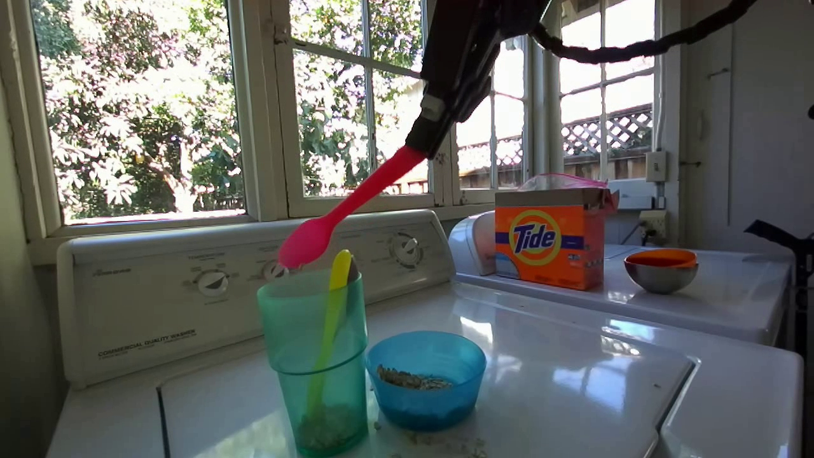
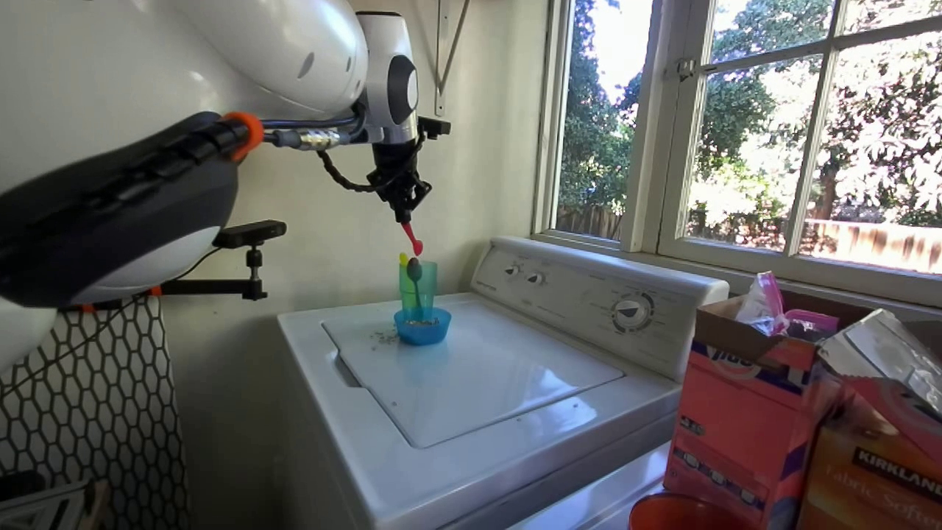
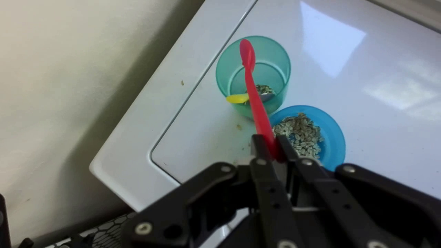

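just above the green cup [image 1: 286, 343] on the washer [image 2: 486, 383], the head of the red spoon [image 3: 256, 103] hangs tilted; jaws of the gripper [image 3: 271, 146] pinch its handle end. done, as far as it shows: spoon grasped, some oats [image 3: 264, 89] at the cup's bottom. remaining: a good share in the blue bowl [image 3: 336, 137], stray flakes [image 3: 239, 127] on the washer. can't tell if the spoon carries any. probably partway through.

Windows [image 1: 327, 127] stand behind the gripper [image 1: 422, 145] in an exterior view. Lower than the gripper and well apart from it: a Tide box [image 1: 540, 248], nested bowls [image 1: 661, 281] and a softener box [image 2: 876, 464].
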